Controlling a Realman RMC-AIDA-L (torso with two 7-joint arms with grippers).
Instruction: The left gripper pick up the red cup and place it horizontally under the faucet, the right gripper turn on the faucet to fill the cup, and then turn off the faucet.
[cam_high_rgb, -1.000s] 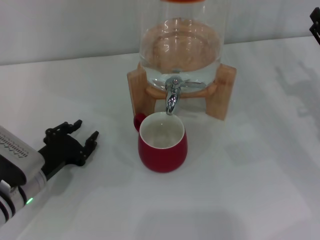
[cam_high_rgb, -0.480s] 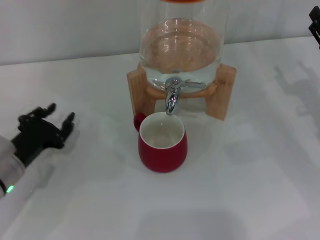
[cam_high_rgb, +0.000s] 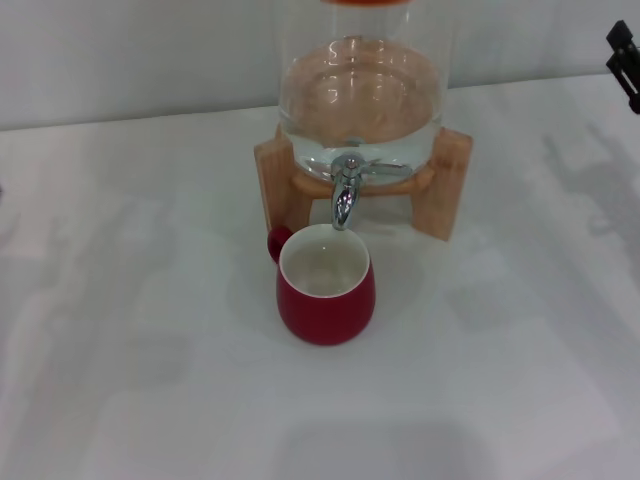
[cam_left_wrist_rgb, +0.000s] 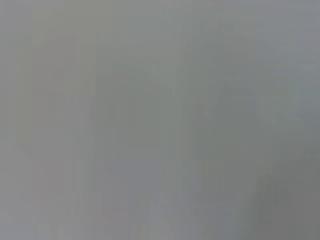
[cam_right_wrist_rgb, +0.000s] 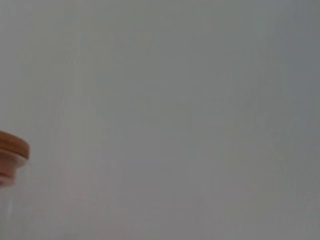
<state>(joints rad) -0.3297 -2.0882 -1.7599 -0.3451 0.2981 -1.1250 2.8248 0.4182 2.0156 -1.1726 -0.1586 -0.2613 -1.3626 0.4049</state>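
The red cup (cam_high_rgb: 325, 288) stands upright on the white table (cam_high_rgb: 150, 350), right under the spout of the chrome faucet (cam_high_rgb: 345, 190). Its white inside looks empty and its small handle points to the back left. The faucet sits on the clear glass dispenser (cam_high_rgb: 360, 95), which holds water and rests in a wooden stand (cam_high_rgb: 452, 185). No water runs from the spout. Only a black part of my right gripper (cam_high_rgb: 625, 62) shows, at the far right edge, high and well away from the faucet. My left gripper is out of view, and the left wrist view shows only plain grey.
The right wrist view shows the dispenser's wooden lid (cam_right_wrist_rgb: 12, 150) at its edge against a plain grey wall. A pale wall (cam_high_rgb: 150, 60) runs behind the table.
My left arm has pulled back to the left and left the head view. The cup and the faucet have stayed where they were, and my right gripper has moved slightly further into view.
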